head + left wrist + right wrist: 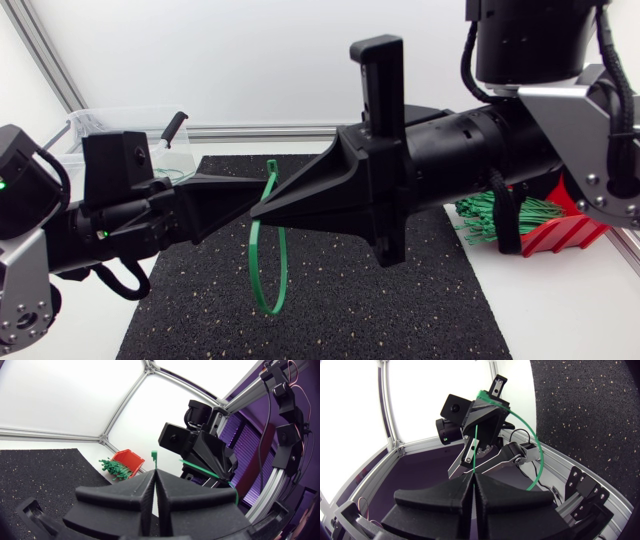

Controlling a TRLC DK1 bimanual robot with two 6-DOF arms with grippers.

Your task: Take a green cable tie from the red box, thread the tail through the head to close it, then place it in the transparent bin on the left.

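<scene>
The mat (pixel 330 310) is viewed from above. The wrist views are aimed along the left gripper (pixel 155 476) and right gripper (pixel 473 477), each facing the other at close range; the tie (pixel 271 178) is shared by all three.

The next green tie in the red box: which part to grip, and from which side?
Probably the loose ends of the green ties that stick out of the open front of the red box toward the mat. Come from the mat side; the box walls close the others.
</scene>
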